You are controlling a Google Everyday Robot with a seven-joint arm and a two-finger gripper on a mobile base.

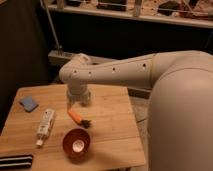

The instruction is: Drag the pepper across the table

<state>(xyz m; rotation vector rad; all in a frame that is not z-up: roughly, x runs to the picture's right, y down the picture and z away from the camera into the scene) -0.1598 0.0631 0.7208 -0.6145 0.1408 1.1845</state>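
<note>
The pepper (pixel 76 116) is a small orange, carrot-like piece with a dark green stem end pointing right. It lies near the middle of the light wooden table (pixel 112 127). My gripper (pixel 76 102) hangs from the white arm, pointing down right over the pepper's left end. Whether it touches the pepper cannot be made out. The arm reaches in from the right and hides part of the table's back edge.
An orange-red bowl (pixel 76 143) sits just in front of the pepper. A white bottle (pixel 45 125) lies to the left, with a blue block (pixel 28 103) at the back left. A dark flat object (pixel 15 161) rests at the front left corner.
</note>
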